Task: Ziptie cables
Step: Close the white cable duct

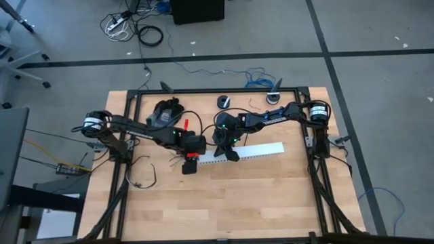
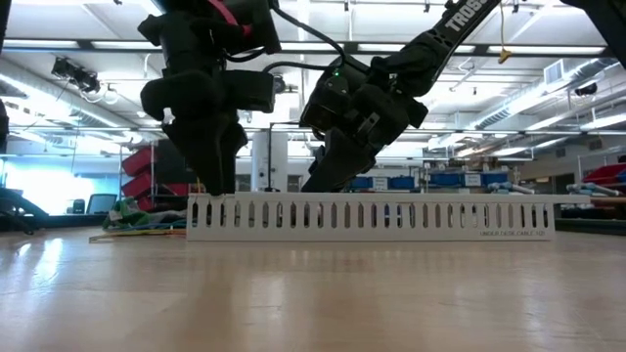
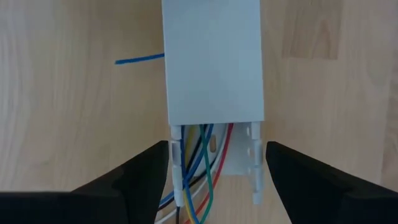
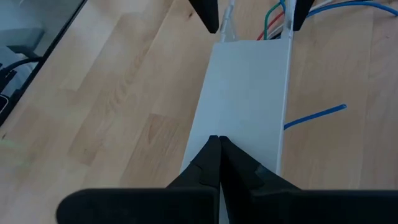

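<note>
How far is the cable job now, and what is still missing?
Looks done: coloured wires lie inside the white slotted duct, and its cover sits over most of it. In hand: the left gripper stands open around the duct's uncovered end, while the right gripper, shut, presses its tips on the cover. Left: no zip tie is visible around the wires, so the tying seems not yet done.

In your left wrist view, the left gripper (image 3: pixel 217 180) stands open, one dark finger (image 3: pixel 140 177) on either side of the white slotted duct (image 3: pixel 213 62). The duct's cover ends short of its near end, exposing the cables (image 3: pixel 202 168): blue, green, red, yellow and white wires. A short blue strand (image 3: pixel 140 60) lies on the wooden table (image 3: pixel 68 93) beside the duct.
</note>
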Motion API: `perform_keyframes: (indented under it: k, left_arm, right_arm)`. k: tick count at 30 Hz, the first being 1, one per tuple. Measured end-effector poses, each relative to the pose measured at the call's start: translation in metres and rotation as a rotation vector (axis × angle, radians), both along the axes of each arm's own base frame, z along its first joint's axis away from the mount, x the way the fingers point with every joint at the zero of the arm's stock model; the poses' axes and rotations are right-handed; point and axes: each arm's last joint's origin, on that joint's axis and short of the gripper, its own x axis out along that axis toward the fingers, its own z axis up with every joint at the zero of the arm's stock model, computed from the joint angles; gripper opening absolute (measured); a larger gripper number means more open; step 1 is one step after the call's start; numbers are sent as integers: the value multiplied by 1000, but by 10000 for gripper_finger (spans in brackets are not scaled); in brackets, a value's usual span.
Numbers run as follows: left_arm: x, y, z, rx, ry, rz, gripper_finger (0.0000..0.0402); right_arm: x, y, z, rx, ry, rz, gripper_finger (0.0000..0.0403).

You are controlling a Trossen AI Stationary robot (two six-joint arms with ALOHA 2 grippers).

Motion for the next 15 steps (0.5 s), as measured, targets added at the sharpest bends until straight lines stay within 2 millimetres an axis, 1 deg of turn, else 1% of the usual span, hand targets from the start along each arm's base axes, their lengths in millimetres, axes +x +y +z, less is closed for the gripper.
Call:
perform_keyframes:
  k: [10, 15]
  left_arm:
    - [0, 0, -1, -10, -1, 5, 264]
    - [4, -1, -14, -29, 46, 1, 264]
  right_arm:
    - [0, 0, 0, -8, -6, 10, 0]
    - [0, 0, 0, -7, -9, 16, 0]
